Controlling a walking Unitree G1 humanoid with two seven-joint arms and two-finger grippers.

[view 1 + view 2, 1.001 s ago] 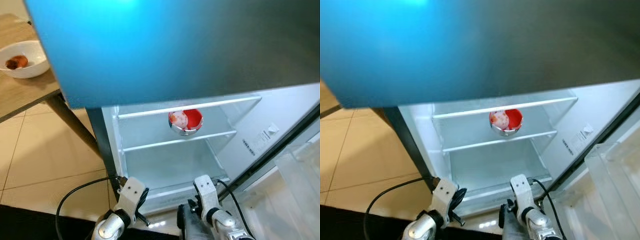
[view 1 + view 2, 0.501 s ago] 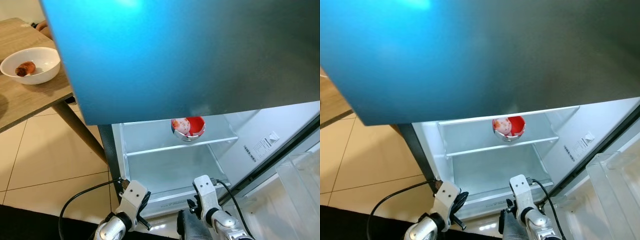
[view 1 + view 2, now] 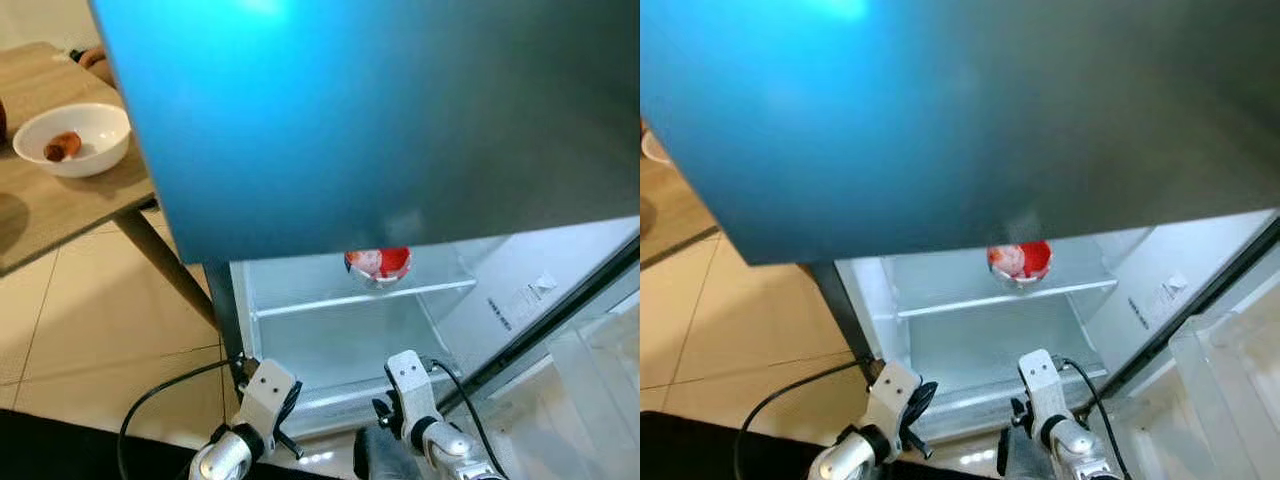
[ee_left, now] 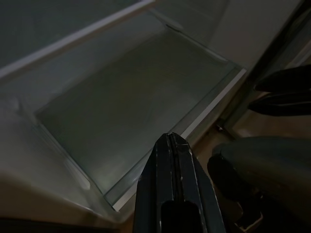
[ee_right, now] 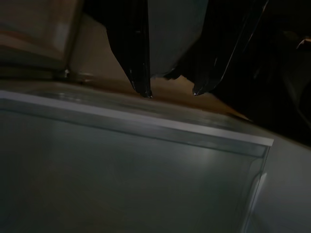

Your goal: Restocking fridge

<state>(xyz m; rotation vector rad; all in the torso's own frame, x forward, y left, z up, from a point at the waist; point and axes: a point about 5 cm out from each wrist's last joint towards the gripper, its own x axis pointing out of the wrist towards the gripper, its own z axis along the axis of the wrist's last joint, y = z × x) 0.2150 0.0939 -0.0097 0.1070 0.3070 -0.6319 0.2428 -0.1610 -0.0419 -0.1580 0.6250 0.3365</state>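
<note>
Fridge (image 3: 340, 330) open before both low arms, left gripper (image 4: 171, 138) closed, right gripper (image 5: 170, 91) parted, empty

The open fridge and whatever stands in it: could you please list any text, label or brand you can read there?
White sticker on the fridge's inner right wall: dark printed lines, too small and blurred to read.
Red and white container on the shelf: printed pattern, no words legible.
Nothing else carries readable text.
</note>
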